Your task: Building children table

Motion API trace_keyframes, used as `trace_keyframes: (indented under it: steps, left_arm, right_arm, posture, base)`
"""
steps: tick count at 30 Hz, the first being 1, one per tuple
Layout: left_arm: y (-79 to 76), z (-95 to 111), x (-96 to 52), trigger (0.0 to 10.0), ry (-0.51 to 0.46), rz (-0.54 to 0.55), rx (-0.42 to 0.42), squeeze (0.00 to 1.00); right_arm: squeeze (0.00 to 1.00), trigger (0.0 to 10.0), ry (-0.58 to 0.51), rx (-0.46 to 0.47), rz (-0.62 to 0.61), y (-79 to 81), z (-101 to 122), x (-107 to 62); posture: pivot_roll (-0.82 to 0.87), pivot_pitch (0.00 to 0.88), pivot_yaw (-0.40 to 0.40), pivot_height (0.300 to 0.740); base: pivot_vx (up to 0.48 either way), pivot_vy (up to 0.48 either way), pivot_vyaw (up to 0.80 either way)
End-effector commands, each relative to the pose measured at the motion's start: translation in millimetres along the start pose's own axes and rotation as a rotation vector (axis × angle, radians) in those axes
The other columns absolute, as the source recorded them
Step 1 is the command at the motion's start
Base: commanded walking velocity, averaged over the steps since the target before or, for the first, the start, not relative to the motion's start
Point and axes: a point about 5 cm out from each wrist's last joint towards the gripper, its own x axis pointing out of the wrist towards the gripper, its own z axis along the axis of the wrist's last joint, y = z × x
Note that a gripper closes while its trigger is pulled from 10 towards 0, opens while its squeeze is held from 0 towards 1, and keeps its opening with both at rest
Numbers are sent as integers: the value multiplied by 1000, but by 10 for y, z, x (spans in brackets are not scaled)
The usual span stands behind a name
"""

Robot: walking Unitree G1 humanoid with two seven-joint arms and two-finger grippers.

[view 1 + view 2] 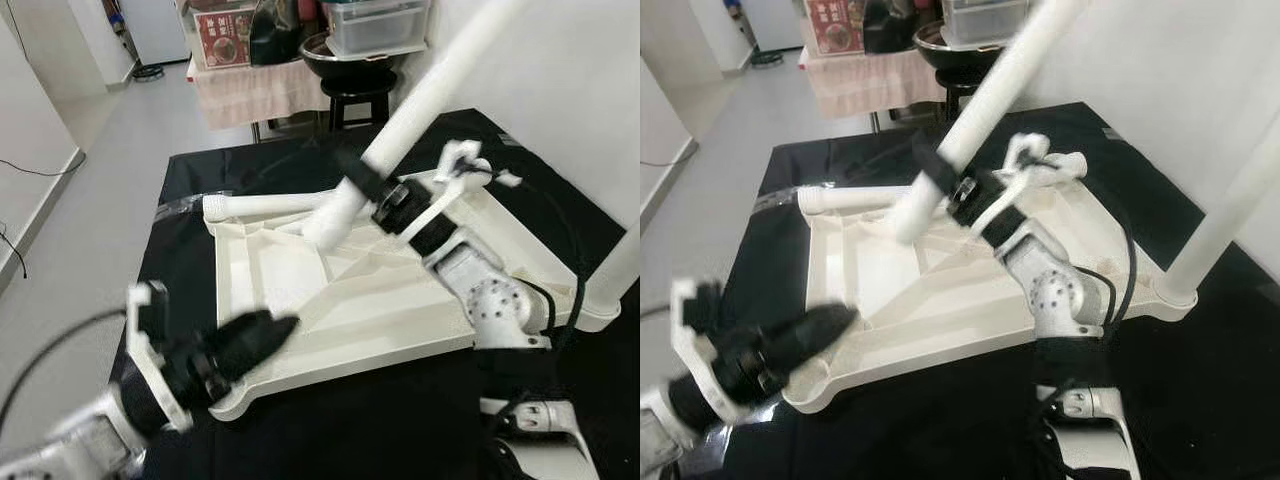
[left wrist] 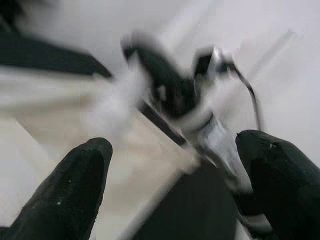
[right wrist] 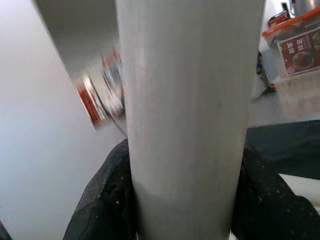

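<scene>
The right gripper (image 1: 362, 183) is clamped around a white table leg (image 1: 420, 95), holding it slanted with its lower end above the middle of the upturned white tabletop (image 1: 300, 275), probably to steer it toward a corner socket. The left gripper (image 1: 262, 332), its fingers spread apart and holding nothing, hovers at the tabletop's near corner, likely to take hold of the slanted leg. A fitted leg (image 1: 1230, 205) stands upright at the tabletop's right corner. Another leg (image 1: 265, 205) lies along its far edge. The tabletop rests on a black cloth (image 1: 190, 180).
</scene>
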Motion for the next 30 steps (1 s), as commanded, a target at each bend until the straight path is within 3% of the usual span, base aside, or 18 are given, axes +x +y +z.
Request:
trace_keyframes:
  steps: [1,2,3,4,6,7,9,10,11,16,19,21,30]
  left_arm:
    - [6,177,-30,10000,-74,51,63,1000]
    - [-19,372,42,10000,-111,79,171,1000]
    - [-19,372,42,10000,-111,79,171,1000]
    - [-52,510,116,10000,-133,102,271,843]
    - [-52,510,116,10000,-133,102,271,843]
    - [-103,617,193,10000,-153,106,365,0]
    - [-103,617,193,10000,-153,106,365,0]
    - [-165,661,278,10000,-168,72,417,0]
    - [-212,671,362,10000,-196,30,421,0]
    - [-240,664,439,10000,-213,-6,416,0]
    - [-301,562,688,10000,-191,-101,407,0]
    - [-318,540,730,10000,-184,-118,405,0]
    - [-302,613,943,10000,-227,-76,451,0]
  right_arm:
    - [0,0,35,-89,36,63,-29,38]
    - [0,0,66,-154,31,55,-45,40]
    - [0,0,66,-154,31,55,-45,40]
    - [0,9569,79,-200,30,67,-44,62]
    - [0,9569,79,-200,30,67,-44,62]
    - [0,10000,91,-247,41,111,-48,100]
    - [0,10000,91,-247,41,111,-48,100]
    - [0,10000,96,-280,55,170,-67,146]
    - [0,10000,120,-342,84,251,-123,190]
    - [0,10000,145,-396,109,319,-190,218]
    - [0,10000,197,-513,150,447,-332,288]
    - [0,10000,202,-526,157,467,-350,302]
    - [0,10000,194,-574,255,645,-413,348]
  posture:
    - [-62,59,54,740]
    - [-59,56,54,740]
    - [-59,56,54,740]
    - [-61,55,57,740]
    - [-61,55,57,740]
    - [-63,52,58,740]
    - [-63,52,58,740]
    - [-62,49,59,740]
    - [-63,46,59,740]
    - [-66,43,59,740]
    - [-71,35,59,740]
    - [-71,35,59,740]
    - [-79,28,54,740]
  base:
    - [0,0,0]
    - [0,0,0]
    - [0,0,0]
    - [0,0,0]
    - [0,0,0]
    - [0,0,0]
    - [0,0,0]
    - [0,0,0]
    - [0,0,0]
    - [0,0,0]
    - [0,0,0]
    - [0,0,0]
    - [0,0,0]
